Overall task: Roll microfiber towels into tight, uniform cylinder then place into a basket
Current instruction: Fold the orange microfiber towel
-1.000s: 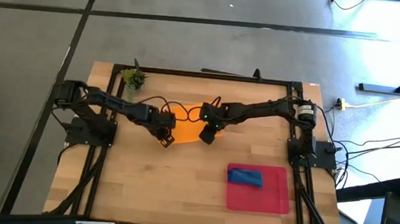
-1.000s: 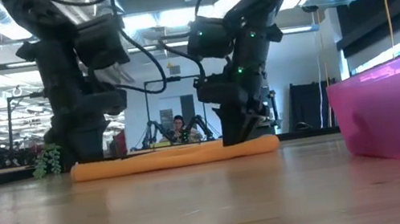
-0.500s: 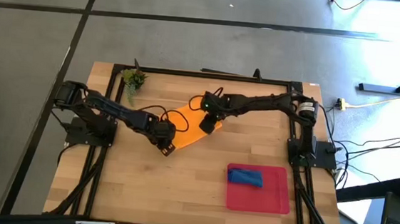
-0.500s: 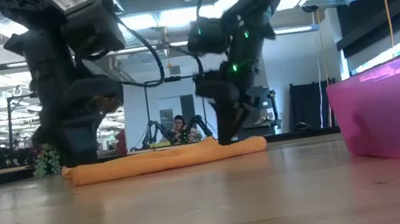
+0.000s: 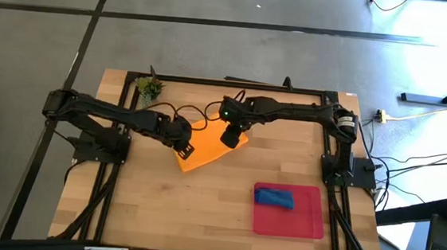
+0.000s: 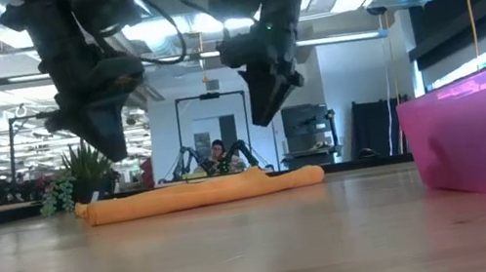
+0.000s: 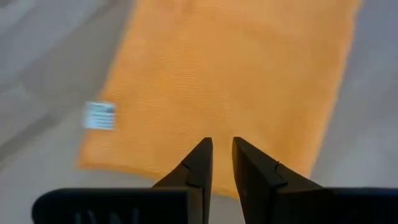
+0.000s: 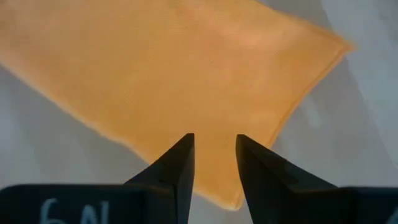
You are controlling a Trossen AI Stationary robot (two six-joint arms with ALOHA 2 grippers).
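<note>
The orange microfiber towel (image 5: 205,149) lies flat on the table as a slanted folded strip; it also shows in the low view (image 6: 198,195). My left gripper (image 5: 181,134) hangs above its near-left end, open with a narrow gap (image 7: 222,142). My right gripper (image 5: 231,133) hangs above its far-right end, open (image 8: 214,138). Both are clear of the cloth (image 7: 230,68) and nothing is between their fingers. The blue towel (image 5: 274,197), rolled up, lies in the red basket (image 5: 311,228) at the near right.
A small green plant (image 5: 148,87) stands at the table's far left corner. The basket's wall (image 6: 481,136) rises at the near right. A black frame runs around the table's edges. A white label (image 7: 99,115) sits at the orange towel's edge.
Both grippers have risen off the orange towel and now hang well above it. The towel slid slightly toward the table's left early on and now lies flat and still.
</note>
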